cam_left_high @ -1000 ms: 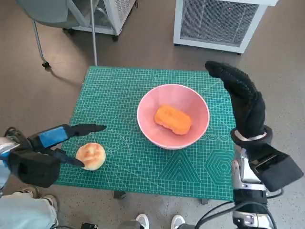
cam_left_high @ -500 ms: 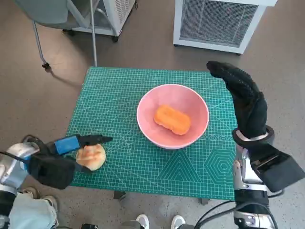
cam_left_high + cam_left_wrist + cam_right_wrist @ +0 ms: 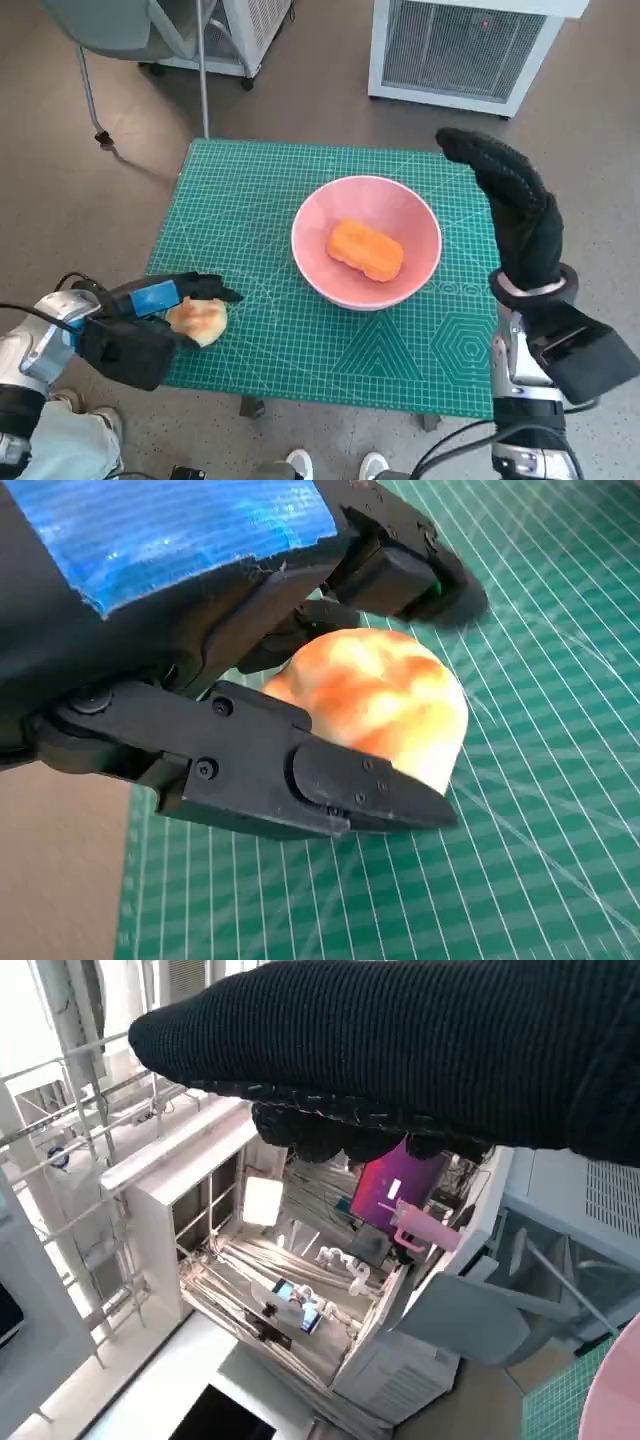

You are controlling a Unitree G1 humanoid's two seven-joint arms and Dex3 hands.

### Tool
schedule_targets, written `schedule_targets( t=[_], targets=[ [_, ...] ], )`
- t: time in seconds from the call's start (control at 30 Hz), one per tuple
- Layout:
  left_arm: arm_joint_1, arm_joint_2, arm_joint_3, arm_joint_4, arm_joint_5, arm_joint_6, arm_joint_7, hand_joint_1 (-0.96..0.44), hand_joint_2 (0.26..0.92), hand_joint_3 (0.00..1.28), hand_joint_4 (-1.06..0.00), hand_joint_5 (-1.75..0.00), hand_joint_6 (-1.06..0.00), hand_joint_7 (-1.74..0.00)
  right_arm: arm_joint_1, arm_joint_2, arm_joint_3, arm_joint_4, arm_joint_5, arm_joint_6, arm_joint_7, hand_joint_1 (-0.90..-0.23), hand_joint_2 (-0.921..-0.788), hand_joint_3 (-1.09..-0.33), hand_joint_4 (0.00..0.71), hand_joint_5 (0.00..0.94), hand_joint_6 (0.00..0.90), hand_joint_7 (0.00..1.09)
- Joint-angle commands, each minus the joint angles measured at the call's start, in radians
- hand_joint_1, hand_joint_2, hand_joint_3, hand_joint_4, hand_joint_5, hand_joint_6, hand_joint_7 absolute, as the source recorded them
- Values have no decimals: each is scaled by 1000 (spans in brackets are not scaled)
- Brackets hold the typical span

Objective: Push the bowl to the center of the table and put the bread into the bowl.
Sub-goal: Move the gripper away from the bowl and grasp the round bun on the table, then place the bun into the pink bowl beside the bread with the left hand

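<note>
A round golden bread roll [image 3: 200,319] lies on the green cutting mat [image 3: 250,210] near its front left corner. My left hand [image 3: 135,325] is closing around it: in the left wrist view the roll [image 3: 385,695] sits between the thumb [image 3: 330,785] and the fingers [image 3: 400,565]. The pink bowl [image 3: 304,255] stands about mid-table, a little right, with an orange loaf-shaped piece [image 3: 365,250] inside. My right hand [image 3: 510,200] stands upright at the mat's right edge beside the bowl, fingers straight, holding nothing. Its glove [image 3: 400,1050] fills the top of the right wrist view.
A white vented unit [image 3: 470,45] stands behind the table, and a chair frame [image 3: 95,90] at the back left. A person's shoes [image 3: 335,465] show at the table's front edge. The mat's back left corner is bare green.
My left hand moved right from beside the roll and is closing its fingers over it. The camera shifted slightly. The right hand and the bowl have stayed put.
</note>
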Motion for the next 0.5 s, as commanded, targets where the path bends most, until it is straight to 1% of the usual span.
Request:
schedule_targets(
  t=[0.03, 0.1, 0.23, 0.3, 0.33, 0.37, 0.43, 0.5],
  targets=[
    [57, 42, 4, -40, -8, -12, -23, -1, 889, 96, -726, -1146, -649, -1084, 20, 2, -1, 5, 1, 13, -6, -700, -921, -818, 202, 7, -1, 618],
    [63, 57, 25, -68, -45, -22, -36, -1, 885, 102, -703, -1228, -689, -1010, 19, 3, 0, 7, -1, 12, -8, -700, -921, -818, 202, 7, -1, 618],
    [66, 79, 83, -126, -161, -29, -91, 0, 883, 110, -688, -1296, -717, -949, 18, 7, 3, 12, -5, 9, -11, -700, -921, -817, 203, 7, -1, 618],
    [63, 87, 111, -161, -212, -22, -118, 0, 877, 116, -703, -1262, -707, -980, 17, 7, 3, 16, -7, 7, -11, -700, -921, -817, 203, 7, -1, 618],
    [61, 90, 122, -178, -232, -17, -130, 0, 885, 111, -698, -1231, -681, -1044, 17, 7, 3, 18, -7, 6, -11, -700, -921, -817, 203, 7, -1, 618],
    [54, 94, 141, -202, -261, -10, -142, 0, 888, 110, -697, -1220, -672, -1067, 16, 7, 3, 19, -8, 5, -12, -700, -921, -817, 203, 7, -1, 618],
    [40, 97, 173, -241, -303, -1, -158, 0, 907, 96, -673, -1185, -638, -1158, 15, 6, 3, 23, -8, 4, -12, -700, -921, -817, 203, 7, -1, 618],
    [25, 95, 201, -274, -332, 5, -163, 0, 914, 97, -655, -1178, -625, -1197, 13, 6, 2, 28, -9, 3, -11, -700, -921, -817, 203, 7, -1, 618]
  ],
)
